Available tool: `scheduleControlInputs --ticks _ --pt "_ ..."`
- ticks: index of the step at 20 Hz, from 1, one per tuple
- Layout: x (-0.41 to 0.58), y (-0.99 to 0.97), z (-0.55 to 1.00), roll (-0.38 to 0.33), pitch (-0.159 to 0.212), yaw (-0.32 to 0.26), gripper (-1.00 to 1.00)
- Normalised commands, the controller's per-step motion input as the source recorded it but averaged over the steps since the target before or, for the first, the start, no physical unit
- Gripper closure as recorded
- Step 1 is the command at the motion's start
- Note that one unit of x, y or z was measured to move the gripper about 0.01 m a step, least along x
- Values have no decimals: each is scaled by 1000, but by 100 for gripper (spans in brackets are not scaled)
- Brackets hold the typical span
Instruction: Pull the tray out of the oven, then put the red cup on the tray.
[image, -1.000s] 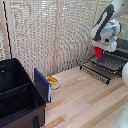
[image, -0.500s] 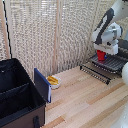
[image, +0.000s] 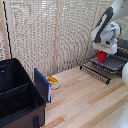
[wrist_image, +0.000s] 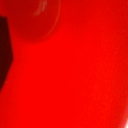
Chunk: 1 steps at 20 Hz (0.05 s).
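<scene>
Bright red cup, dark wire tray, black fabric case, pale wooden table

Exterior view: illumination is bright, even and diffuse. Resolution is low; edges are soft and pixelated throughout. The black fabric case renders nearly featureless. Shadows on the wooden table are faint. Wrist view: the red cup fills the picture, fully defocused, saturated red, without detail.

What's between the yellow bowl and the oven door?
Only bare wooden table, seen in the exterior view, between the bowl and the oven door.
</scene>
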Motion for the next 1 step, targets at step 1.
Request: scheduleControlInputs --ticks 1 --pt "154 151 257 -11 125 -69 -100"
